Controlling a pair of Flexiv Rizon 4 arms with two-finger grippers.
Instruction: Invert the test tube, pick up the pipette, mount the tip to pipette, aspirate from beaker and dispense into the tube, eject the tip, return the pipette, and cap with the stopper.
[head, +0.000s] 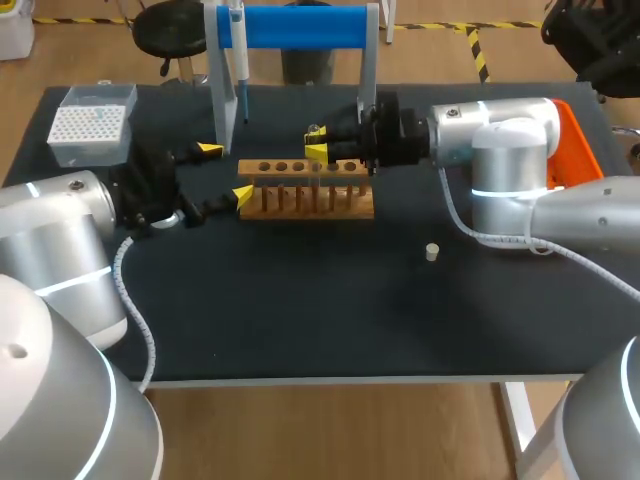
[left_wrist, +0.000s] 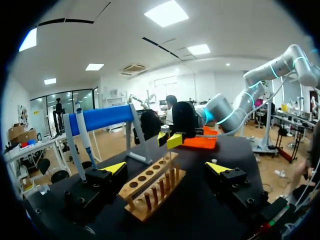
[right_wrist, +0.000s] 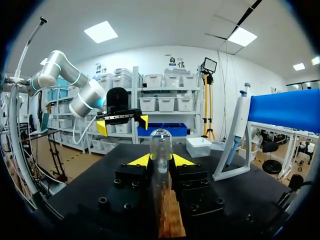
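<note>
Two robot arms over one black table (head: 300, 320). At its middle, one wooden rack (head: 305, 195): a pale brown block with a single row of six round holes along the top and thin dowel posts down the front.

In the right gripper (right_wrist: 160, 160), one test tube (right_wrist: 161, 147). Clear glass, slender, upright, rounded closed end uppermost. Pinched from both sides by the two yellow tips, directly above the rack's middle holes.

At the rack's left end, the left gripper (head: 225, 172). Fingers spread wide in the air above and beside the end of the rack, gripping nothing.

Behind the rack, one stand (head: 300, 27): two white uprights joined by a fat blue cylinder. Hanging from it, one pipette (head: 238, 60), white and blue, long and narrow.

At the far left corner, one tip box (head: 92, 125), translucent, its white top a grid of small holes.

In front of the right arm, alone on the dark surface, one small cream stopper (head: 432, 251), short and round.

Behind the right arm, one bright orange tray (head: 578, 140), partly hidden.
</note>
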